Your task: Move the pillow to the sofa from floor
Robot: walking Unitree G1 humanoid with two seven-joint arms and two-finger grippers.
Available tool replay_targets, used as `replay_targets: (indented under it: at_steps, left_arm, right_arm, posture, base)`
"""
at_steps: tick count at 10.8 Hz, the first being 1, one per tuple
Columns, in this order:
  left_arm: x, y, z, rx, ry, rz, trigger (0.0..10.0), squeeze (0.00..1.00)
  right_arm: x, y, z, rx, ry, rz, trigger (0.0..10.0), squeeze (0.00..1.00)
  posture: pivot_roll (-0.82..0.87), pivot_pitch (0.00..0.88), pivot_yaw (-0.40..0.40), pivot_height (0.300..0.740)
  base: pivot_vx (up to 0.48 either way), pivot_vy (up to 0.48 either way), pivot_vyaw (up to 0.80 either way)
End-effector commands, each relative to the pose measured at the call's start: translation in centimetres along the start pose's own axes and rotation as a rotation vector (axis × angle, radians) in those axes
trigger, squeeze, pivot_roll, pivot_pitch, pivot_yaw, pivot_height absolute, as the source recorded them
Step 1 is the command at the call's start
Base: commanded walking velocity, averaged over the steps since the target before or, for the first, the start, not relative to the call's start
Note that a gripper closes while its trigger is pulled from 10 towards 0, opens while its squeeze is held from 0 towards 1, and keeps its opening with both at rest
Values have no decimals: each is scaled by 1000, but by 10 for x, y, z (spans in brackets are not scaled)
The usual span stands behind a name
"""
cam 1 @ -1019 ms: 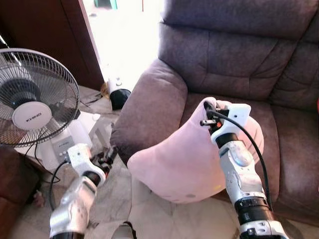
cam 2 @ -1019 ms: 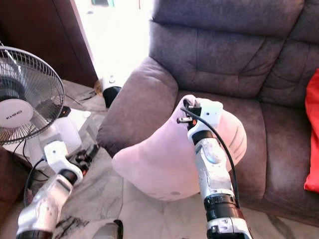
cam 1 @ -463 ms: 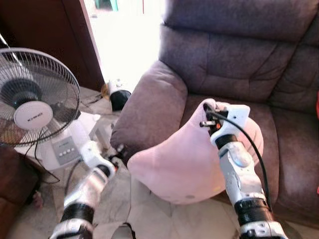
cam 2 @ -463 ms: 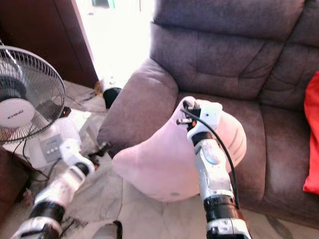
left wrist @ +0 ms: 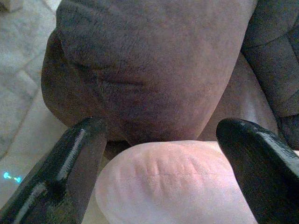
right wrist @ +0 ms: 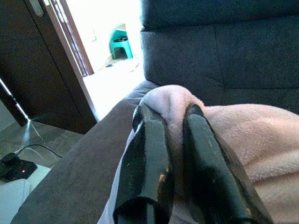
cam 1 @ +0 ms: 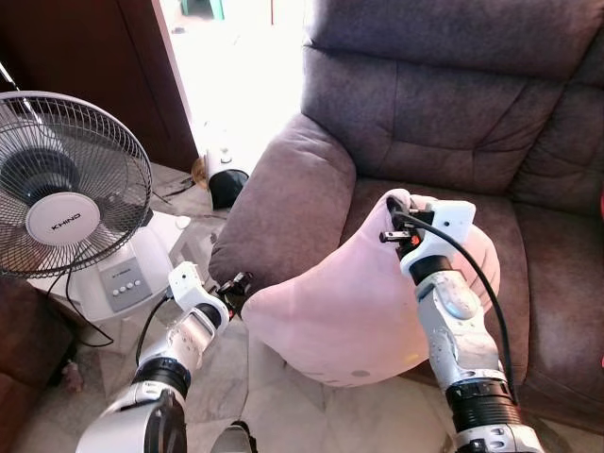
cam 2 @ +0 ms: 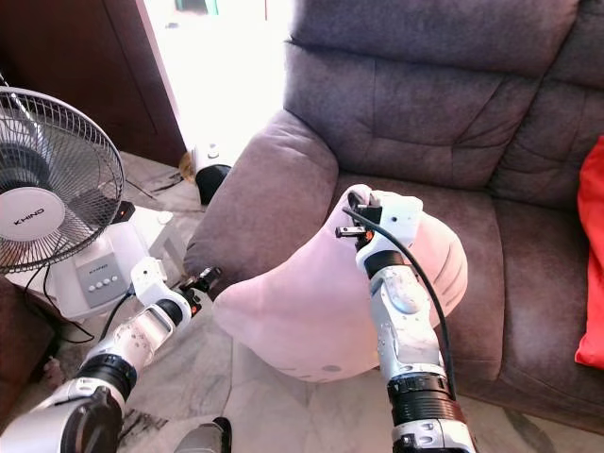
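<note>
With the left gripper (cam 1: 236, 280) spread wide at the near-left corner of the pillow (cam 1: 349, 311), which leans half on the sofa (cam 1: 444, 123) seat, and the right gripper (right wrist: 174, 140) pinching its far corner, lift and push it farther onto the seat.

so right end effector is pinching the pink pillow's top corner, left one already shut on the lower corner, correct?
Not quite. The left end effector is open, its fingers either side of the pink pillow corner, per the left wrist view. The right end effector does pinch the top corner.
</note>
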State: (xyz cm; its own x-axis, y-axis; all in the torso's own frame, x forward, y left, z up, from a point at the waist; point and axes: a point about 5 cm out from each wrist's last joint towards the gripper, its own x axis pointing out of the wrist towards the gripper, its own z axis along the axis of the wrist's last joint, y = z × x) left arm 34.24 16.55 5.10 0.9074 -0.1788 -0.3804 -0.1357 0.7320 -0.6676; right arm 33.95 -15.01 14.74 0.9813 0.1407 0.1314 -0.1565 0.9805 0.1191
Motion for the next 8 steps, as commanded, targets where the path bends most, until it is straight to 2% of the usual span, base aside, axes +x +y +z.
replay_targets:
  at_steps: [1, 4, 6, 8]
  left_arm:
    - [0, 3, -7, -15, 40, 11, 10000, 0]
    - [1, 0, -23, -24, 130, -22, 10000, 0]
    - [0, 0, -28, -15, 152, -23, 10000, 0]
    - [0, -3, -36, 7, 222, -47, 10000, 0]
  right_arm:
    - [2, 3, 18, -9, -76, 13, 10000, 0]
    - [-2, -2, 21, -18, -76, 1, 10000, 0]
    - [-5, -3, 22, -21, -76, -3, 10000, 0]
    - [-7, -5, 25, -24, -77, -10, 10000, 0]
  posture:
    - [108, 192, -7, 740]
    - [93, 214, -9, 740]
    - [84, 226, -7, 740]
    - [71, 238, -4, 740]
  base:
    - [0, 0, 0]
    - [0, 0, 0]
    - [0, 0, 0]
    - [0, 0, 0]
